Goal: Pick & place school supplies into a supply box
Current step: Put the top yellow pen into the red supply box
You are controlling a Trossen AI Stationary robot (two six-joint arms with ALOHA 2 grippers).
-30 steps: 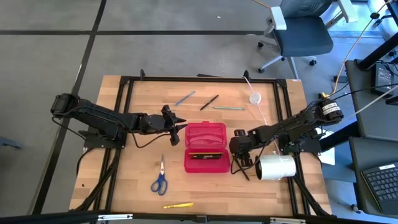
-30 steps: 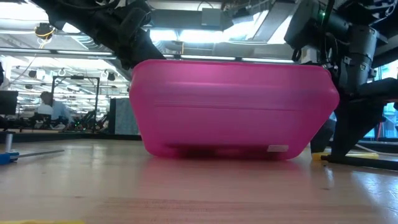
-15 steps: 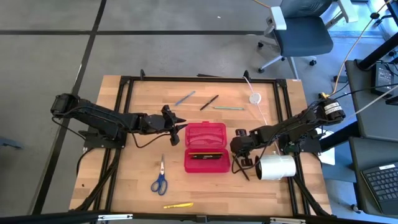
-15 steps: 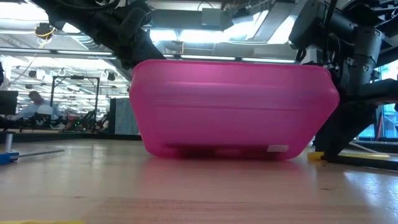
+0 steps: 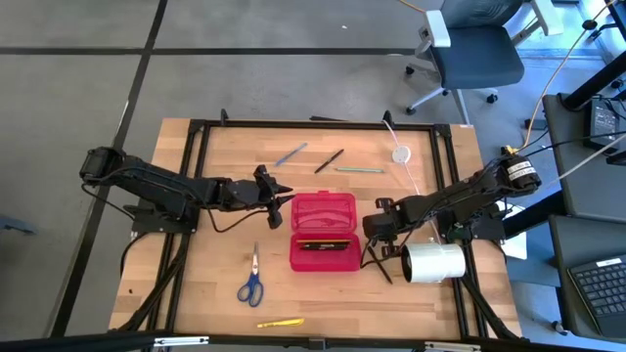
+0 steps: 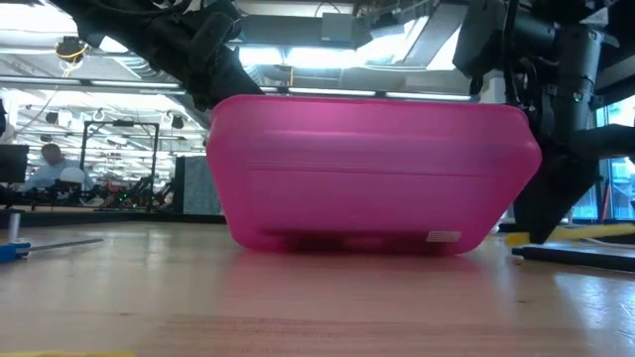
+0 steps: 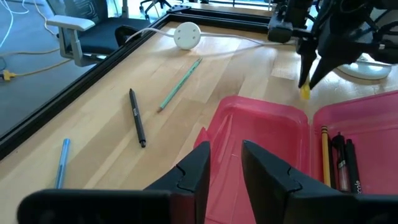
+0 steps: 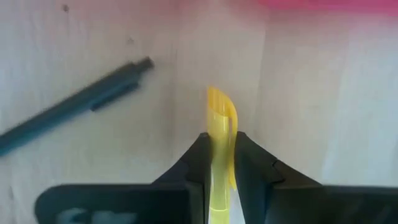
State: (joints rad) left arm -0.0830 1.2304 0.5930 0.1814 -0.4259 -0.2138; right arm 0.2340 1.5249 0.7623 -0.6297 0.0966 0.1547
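From overhead we look straight down on the whole wooden table (image 5: 215, 284). From tabletop height we look level at the red translucent plastic case (image 6: 372, 174), close up. Our left wrist camera faces past its claw (image 7: 225, 165) onto that case (image 7: 261, 130); our right wrist camera sits close over a yellow pen (image 8: 219, 130) between its fingers.

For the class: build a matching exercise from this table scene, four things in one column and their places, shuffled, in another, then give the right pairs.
Things
1. scissors
2. white roll
3. yellow pen
4. white disc

Places
A. between the right hand's fingers
B. on the wood near the table's far right corner
C. beside the supply box on the right arm's side
D. flat on the table, on the left arm's side of the box

Pairs: 1-D, 2-C, 3-A, 4-B
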